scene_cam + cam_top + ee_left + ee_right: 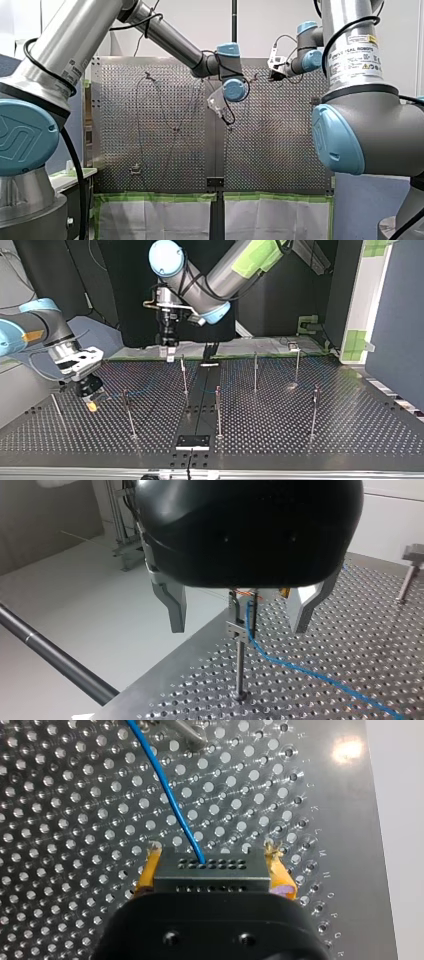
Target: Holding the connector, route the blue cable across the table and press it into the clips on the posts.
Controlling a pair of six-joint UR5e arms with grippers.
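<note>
Perforated steel table (300, 435) fills the scene, with thin posts (255, 372) standing well apart on it against a dark backdrop.

My right gripper (212, 851) is closed on the connector (210, 870), a black block with rows of small holes, pinched between its yellow pads (147, 870). The blue cable (170, 795) leaves the connector's front face and runs ahead over the table. In the top view this gripper sits low over the plate at the left.

My left gripper (238, 627) is wide open and holds nothing. Its metal fingers (172, 605) straddle, without touching, a post (240, 665) at the table's far edge. The cable climbs to the clip (242, 615) on that post and seems to sit in its slot, though I cannot tell how deep. From there it trails across the plate.

I judge the step in hand to be the routing toward the next posts, with most clips already filled. To do it well:
- Keep the right grip firm and the connector level, so the cable does not twist at its root.
- Carry only light tension, or the line may pull out of the edge clip.
- Bring the cable above each slot, then press straight down.
- Steer clear of the slender posts, which look easy to bend.
</note>
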